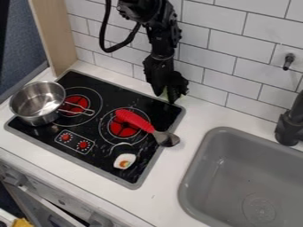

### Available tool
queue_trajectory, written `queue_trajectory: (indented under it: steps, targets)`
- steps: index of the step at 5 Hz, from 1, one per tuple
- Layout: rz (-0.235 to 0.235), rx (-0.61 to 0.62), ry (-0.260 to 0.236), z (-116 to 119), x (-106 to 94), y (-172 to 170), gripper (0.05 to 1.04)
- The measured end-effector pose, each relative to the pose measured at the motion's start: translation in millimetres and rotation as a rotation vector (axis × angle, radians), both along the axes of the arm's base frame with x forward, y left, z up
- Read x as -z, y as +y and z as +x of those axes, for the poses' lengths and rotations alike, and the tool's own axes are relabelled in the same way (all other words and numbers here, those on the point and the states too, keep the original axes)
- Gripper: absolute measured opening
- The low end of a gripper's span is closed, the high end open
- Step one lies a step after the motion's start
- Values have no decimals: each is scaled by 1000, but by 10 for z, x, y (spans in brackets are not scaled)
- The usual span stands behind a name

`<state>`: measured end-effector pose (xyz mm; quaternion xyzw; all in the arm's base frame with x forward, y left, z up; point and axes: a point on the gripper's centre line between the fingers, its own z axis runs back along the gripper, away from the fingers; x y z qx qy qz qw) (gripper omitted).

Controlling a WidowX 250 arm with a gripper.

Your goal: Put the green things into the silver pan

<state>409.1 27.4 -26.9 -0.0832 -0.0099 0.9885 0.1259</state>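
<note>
The black gripper (166, 95) hangs at the back right part of the stove, near its rear edge. A small pale green thing (166, 92) shows at the gripper's lower end, mostly hidden by it; whether it is held or lies behind, I cannot tell. At the left stands the silver pan (36, 105), upright on the stove's left edge, its handle pointing right over the left burner. The visible part of its inside holds nothing.
A red-handled utensil (135, 120) lies across the right burner, its metal head over the stove's edge. A toy sushi roll (124, 161) lies at the stove's front. The grey sink (192, 170) is at the right, with a black faucet (290, 126). A tiled wall rises behind.
</note>
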Motion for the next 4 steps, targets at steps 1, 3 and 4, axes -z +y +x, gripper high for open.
queue_trajectory:
  steps: [1, 3, 4]
  targets:
    - [-19, -1, -6, -80, -14, -35, 523]
    - [-21, -32, -79, -319, -392, 35, 522]
    - [-4, -72, -127, -452, -591, 185, 522]
